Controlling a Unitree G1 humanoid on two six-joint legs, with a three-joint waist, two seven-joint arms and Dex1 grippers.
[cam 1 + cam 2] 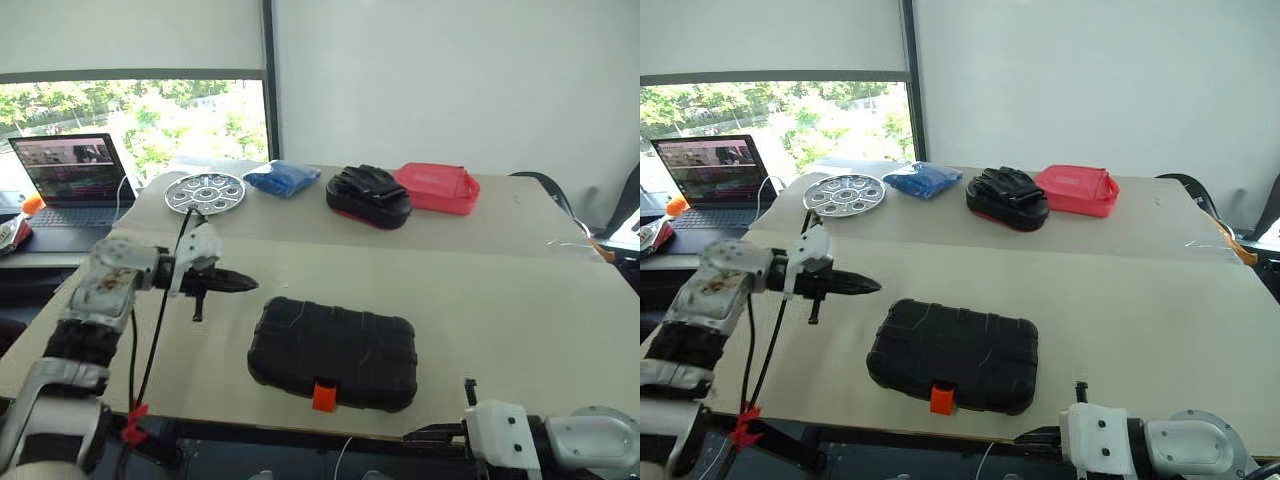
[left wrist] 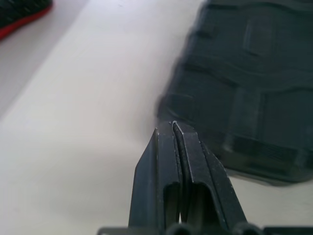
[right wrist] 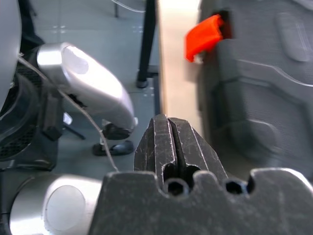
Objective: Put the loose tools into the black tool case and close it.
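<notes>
- Head view: the case lies shut on the bench, near the front edge, its orange latch facing me.
- My left pincer hangs above the bench just left of the case, pointing toward it, jaws pressed together with nothing between them.
- My right pincer sits low at the front edge of the bench, right of the latch, pointing left; its fingers are dark against the edge there.
- Along the far side of the bench stand a silver tray, a blue bag, a black bundle with a red underside and a red pouch.
- A laptop stands open on a desk to the left.
- Left wrist view: my two fingers meet at the tips, holding nothing, above bare bench; the case's textured shell lies just beyond them, apart from the tips.
- Right wrist view: my fingers are closed flat on each other, empty, out past the bench edge; the latch and the case's front lie beyond them, not touching.
</notes>
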